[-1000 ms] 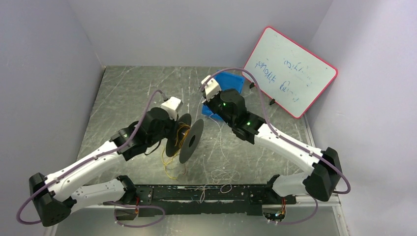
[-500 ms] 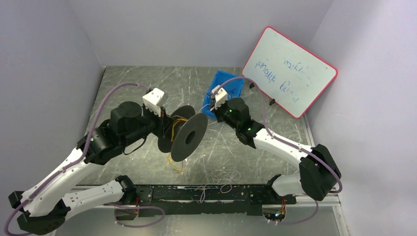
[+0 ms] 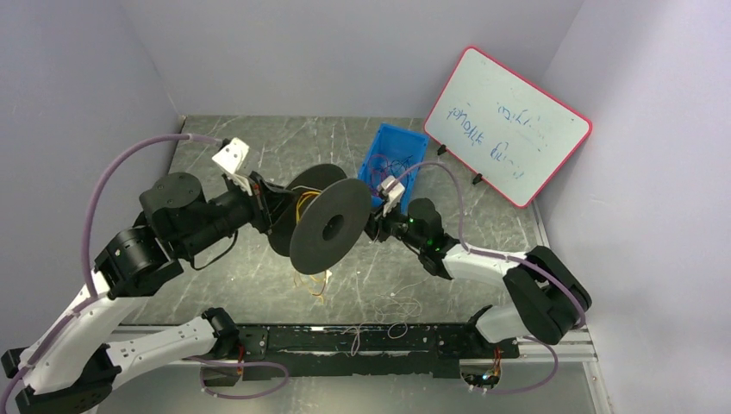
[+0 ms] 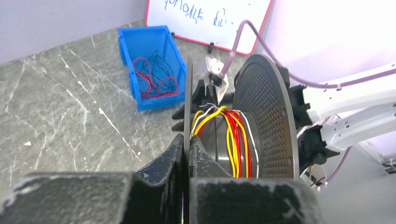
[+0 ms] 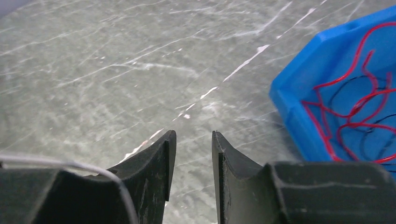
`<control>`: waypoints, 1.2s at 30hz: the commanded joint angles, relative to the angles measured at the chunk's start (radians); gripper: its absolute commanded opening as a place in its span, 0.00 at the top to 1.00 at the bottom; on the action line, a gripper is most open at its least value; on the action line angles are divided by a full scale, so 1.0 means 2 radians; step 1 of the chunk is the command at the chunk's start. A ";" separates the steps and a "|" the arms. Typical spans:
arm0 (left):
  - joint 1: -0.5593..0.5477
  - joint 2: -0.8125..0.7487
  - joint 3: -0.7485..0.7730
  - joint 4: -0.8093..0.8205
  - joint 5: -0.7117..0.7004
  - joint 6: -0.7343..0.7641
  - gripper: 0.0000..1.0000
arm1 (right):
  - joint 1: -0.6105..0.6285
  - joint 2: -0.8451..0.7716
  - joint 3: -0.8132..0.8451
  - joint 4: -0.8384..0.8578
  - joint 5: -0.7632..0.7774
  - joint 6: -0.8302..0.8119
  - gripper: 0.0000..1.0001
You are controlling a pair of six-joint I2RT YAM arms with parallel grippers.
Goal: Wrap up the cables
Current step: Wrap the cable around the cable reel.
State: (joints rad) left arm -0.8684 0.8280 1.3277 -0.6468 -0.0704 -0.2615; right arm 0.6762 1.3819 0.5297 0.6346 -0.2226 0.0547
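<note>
The left end effector [image 4: 187, 140] is clamping a black 2-disc spool [image 3: 326, 226] part-wound with red, yellow and white cables [image 4: 232, 135], loose strands [image 3: 392, 306] are lying on the grey surface [image 3: 250, 285], and the right end effector [image 5: 194, 140] is gaping empty.

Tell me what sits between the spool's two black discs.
The cables, yellow, red and white, wound around the spool's hub; the left wrist view shows it.

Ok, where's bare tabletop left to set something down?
Bare: the far-left stretch of grey marbled tabletop between the left wall and the blue plastic bin; also right of the bin, before the red-framed whiteboard. Crowded: the centre around the black perforated spool, and the near edge with loose white wires.
</note>
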 commanded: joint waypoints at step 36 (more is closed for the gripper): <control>-0.001 0.169 0.165 0.212 -0.152 -0.024 0.93 | 0.157 0.109 -0.138 0.243 0.162 0.155 1.00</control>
State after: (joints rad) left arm -0.8684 1.1549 1.5852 -0.3752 -0.3473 -0.3119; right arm 0.9836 1.5867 0.2619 1.0805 0.0437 0.3408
